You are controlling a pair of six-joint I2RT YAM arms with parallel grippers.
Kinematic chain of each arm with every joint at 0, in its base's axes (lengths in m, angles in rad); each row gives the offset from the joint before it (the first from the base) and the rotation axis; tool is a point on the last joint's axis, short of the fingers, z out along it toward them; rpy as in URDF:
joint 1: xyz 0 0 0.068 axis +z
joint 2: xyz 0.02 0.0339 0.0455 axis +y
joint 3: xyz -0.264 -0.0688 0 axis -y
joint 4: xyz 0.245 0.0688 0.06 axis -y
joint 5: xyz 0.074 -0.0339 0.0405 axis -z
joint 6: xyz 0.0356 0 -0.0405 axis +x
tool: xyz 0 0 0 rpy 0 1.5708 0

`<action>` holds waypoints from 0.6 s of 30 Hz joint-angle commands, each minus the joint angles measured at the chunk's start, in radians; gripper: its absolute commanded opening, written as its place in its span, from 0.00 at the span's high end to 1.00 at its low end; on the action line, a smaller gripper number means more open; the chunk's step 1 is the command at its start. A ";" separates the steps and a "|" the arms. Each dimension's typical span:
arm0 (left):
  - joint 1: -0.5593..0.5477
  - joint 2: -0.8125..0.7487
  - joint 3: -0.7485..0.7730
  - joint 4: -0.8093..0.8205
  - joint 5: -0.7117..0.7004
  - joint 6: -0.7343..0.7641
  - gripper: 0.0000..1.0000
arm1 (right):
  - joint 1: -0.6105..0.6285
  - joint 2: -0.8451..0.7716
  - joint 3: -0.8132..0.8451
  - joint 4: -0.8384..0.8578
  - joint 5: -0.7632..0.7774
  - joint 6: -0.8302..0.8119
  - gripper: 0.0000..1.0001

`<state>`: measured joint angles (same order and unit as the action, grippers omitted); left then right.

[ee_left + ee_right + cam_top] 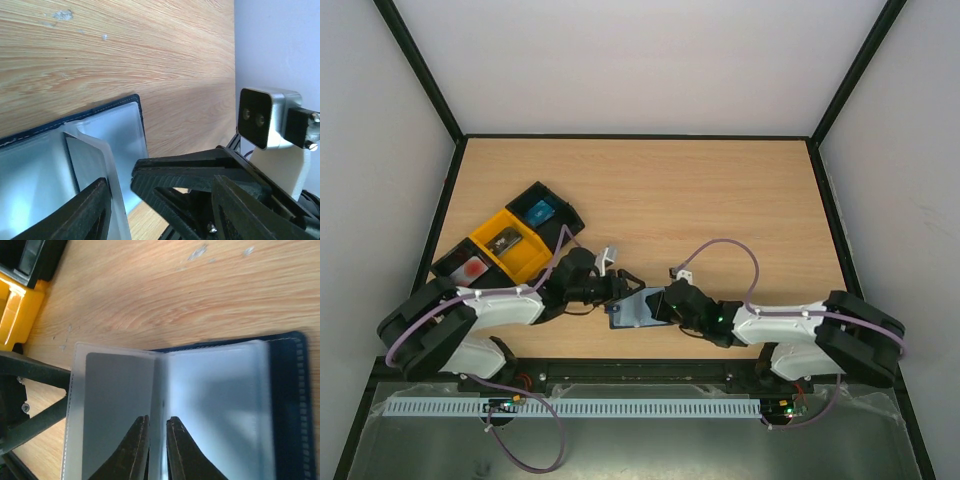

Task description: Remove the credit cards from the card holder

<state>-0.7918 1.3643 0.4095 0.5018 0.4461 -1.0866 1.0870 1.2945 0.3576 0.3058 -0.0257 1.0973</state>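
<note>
The card holder [634, 310] lies open on the desk [720, 200] at lower centre, between both hands. The left hand [119, 180] stands half open astride a raised clear sleeve [87, 160], gripping nothing. The right hand [156, 440] is nearly closed over the sleeve fold; whether it grips is unclear. A pull now could drag the whole holder or tear the sleeve without freeing a card.

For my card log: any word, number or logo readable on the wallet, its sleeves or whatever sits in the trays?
None can be read.
Dark navy folding card holder and its clear plastic sleeves: no print shows.
Blue item and red item in the black open trays: too small to read.
</note>
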 commanded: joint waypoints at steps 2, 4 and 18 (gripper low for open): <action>-0.033 0.056 0.036 0.093 0.016 -0.048 0.43 | 0.006 -0.140 -0.047 -0.127 0.141 -0.016 0.88; -0.051 0.090 0.064 0.088 0.015 -0.042 0.43 | 0.006 -0.210 -0.062 -0.161 0.173 -0.014 0.88; -0.069 0.046 0.067 -0.054 -0.116 0.022 0.45 | 0.005 -0.459 -0.089 -0.242 0.187 -0.037 0.82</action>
<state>-0.8555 1.4532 0.4744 0.4973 0.3923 -1.1000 1.0870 0.8425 0.2832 0.0883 0.1390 1.0798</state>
